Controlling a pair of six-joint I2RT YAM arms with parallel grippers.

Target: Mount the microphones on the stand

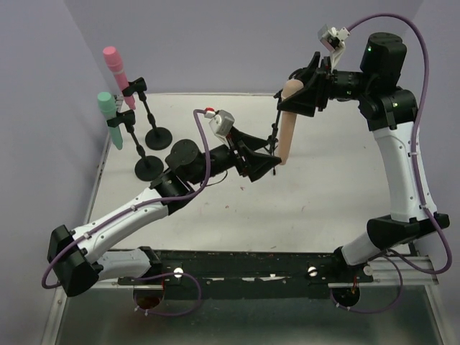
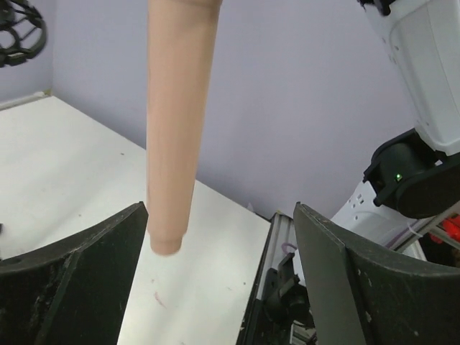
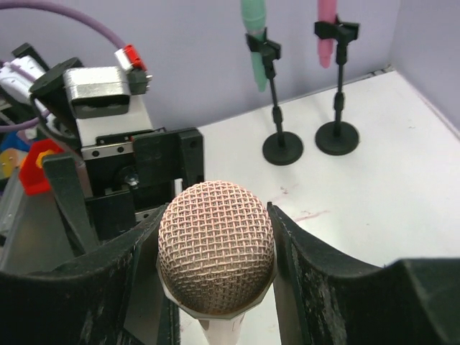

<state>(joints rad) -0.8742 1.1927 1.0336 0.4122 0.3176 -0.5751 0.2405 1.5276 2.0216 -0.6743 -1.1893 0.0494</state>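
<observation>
Presently | peach mic point(image 1: 287, 136) judged light, stiff, slippery | head pinched by right gripper point(image 3: 215, 251) | left gripper point(image 2: 219, 237) spread near shaft | mid-shaft hold advised

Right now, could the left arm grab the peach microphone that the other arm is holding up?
Probably yes. The left gripper stands open with the peach microphone hanging handle-down between its fingers, close to one, and nothing in between. The right gripper clamps only the mesh head, leaving the handle free.
</observation>
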